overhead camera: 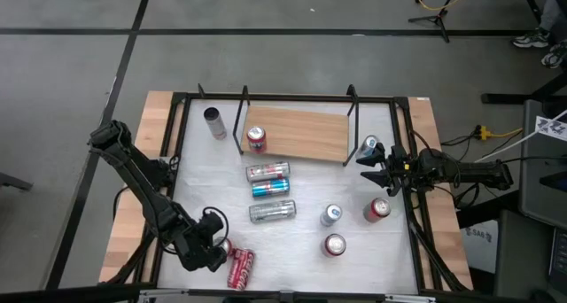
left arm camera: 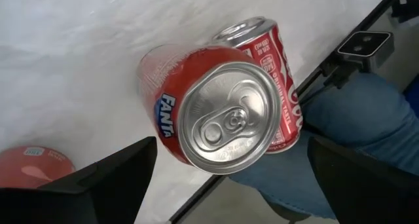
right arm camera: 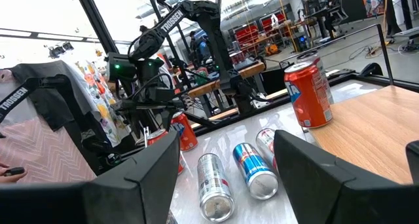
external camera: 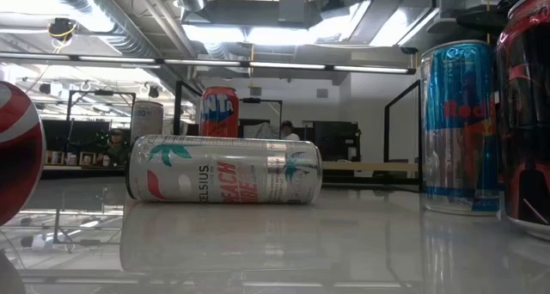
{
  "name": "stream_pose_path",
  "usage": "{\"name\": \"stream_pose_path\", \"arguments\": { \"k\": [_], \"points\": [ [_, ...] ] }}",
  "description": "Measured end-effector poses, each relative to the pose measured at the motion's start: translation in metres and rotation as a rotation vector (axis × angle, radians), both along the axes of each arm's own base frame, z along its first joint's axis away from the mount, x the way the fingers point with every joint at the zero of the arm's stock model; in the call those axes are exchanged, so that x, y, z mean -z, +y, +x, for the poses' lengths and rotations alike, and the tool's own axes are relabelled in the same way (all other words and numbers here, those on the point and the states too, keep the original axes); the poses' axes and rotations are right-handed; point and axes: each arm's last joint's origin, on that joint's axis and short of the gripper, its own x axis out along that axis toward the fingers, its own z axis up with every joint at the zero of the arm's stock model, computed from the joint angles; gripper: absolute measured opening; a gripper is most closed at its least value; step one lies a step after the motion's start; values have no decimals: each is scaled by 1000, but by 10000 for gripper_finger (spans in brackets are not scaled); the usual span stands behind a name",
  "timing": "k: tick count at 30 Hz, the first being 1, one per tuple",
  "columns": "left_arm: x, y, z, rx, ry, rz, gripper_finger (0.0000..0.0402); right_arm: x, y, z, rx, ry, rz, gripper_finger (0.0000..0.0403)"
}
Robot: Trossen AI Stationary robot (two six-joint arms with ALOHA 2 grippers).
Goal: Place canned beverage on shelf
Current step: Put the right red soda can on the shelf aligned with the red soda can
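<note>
The left fingers (left arm camera: 229, 178) are wide apart, one on each side of a red Fanta can (left arm camera: 209, 109). They are not touching it yet. I see the can's silver top facing the wrist. A second red can (left arm camera: 275, 73) sits right behind it, touching it or nearly so. Both are at the near left corner of the bench (overhead camera: 301, 250), close to the edge. From above, the left arm (overhead camera: 205, 247) covers most of the Fanta can, and the second can (overhead camera: 240, 268) lies on its side just beside it.

To do this step well, I think the fingers should slide a little further in, so they are on the can's round sides, not on its top rim. Then they can close slowly. They should grab only the Fanta can and not push the second can off the edge.

The shelf (overhead camera: 301, 133) is at the far side of the bench, well away from this can. One red can (overhead camera: 256, 139) already stands on its left end, so there is room beside it. Several more cans lie or stand in the middle of the bench, so the can should go up high before it goes across.

The right fingers (overhead camera: 379, 172) are partly apart and hold nothing. They wait near the right end of the shelf.
</note>
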Motion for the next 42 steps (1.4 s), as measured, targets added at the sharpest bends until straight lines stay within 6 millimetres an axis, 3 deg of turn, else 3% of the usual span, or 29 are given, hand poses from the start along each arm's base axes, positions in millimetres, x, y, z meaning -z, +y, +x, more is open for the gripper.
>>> {"name": "stream_pose_path", "arguments": {
  "k": [42],
  "points": [
    [1, 18, 15, -137, 124, -102, 389, 0, 0, 0, 0, 0, 0, 239]
  ]
}}
